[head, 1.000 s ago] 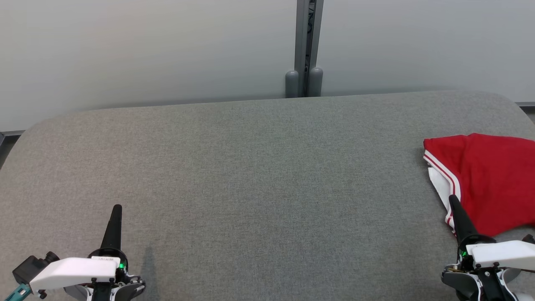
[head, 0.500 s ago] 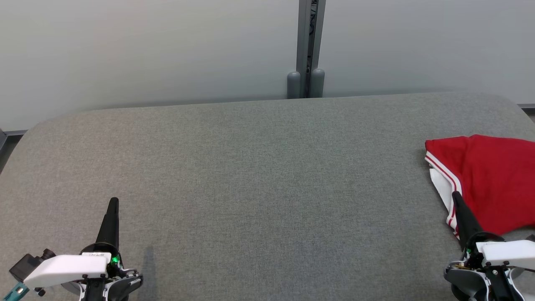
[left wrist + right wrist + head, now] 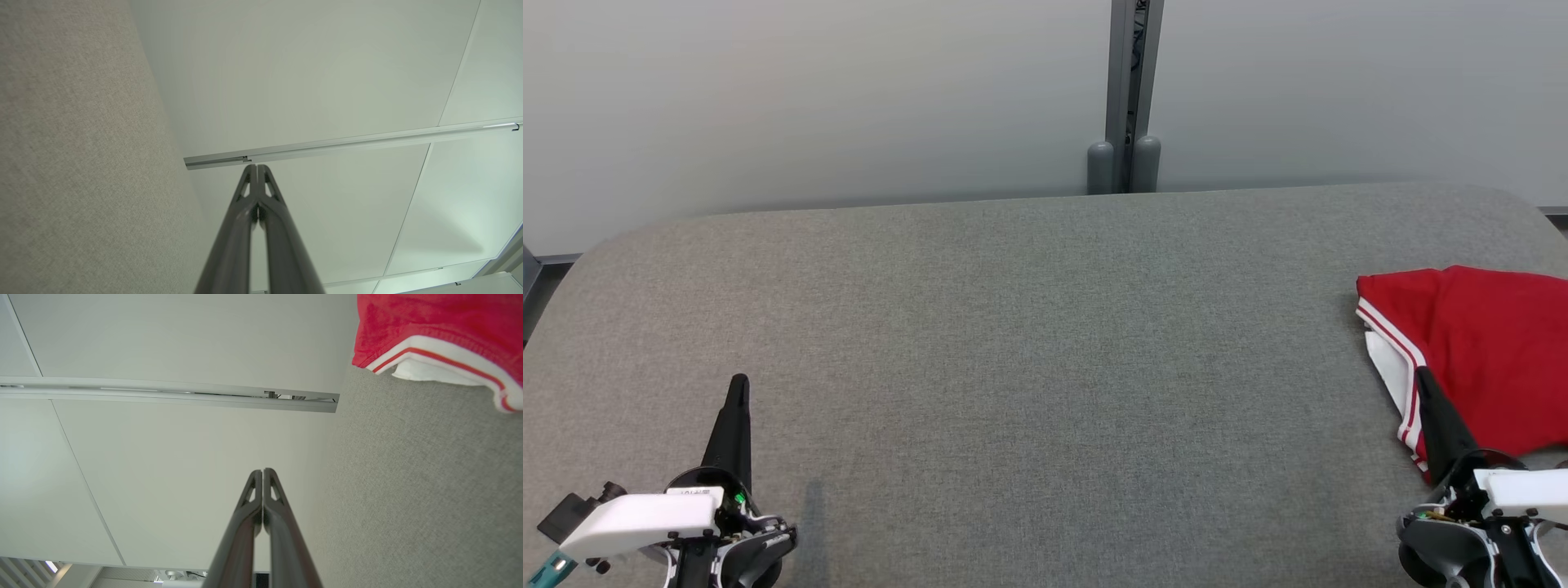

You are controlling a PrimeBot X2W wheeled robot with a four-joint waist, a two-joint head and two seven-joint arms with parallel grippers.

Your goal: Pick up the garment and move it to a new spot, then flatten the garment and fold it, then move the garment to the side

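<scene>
Head view: red fabric garment with white-striped hem (image 3: 1494, 351) is lying beside right fingers (image 3: 1442, 420).
Handling: likely soft, light; hem is offering a pinch.
Left fingers (image 3: 731, 425): like right, pressing together, empty.

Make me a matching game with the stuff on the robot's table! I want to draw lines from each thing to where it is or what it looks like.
Things:
1. garment
2. left gripper
3. right gripper
4. table

Clues:
A. shut, at the lower left of the head view, over bare grey cloth
B. grey and cloth-covered, with rounded corners
C. red with white trim, lying at the right edge of the head view
D. shut, at the lower right of the head view, its tip by the white trim

Pairs: 1-C, 2-A, 3-D, 4-B.
</scene>
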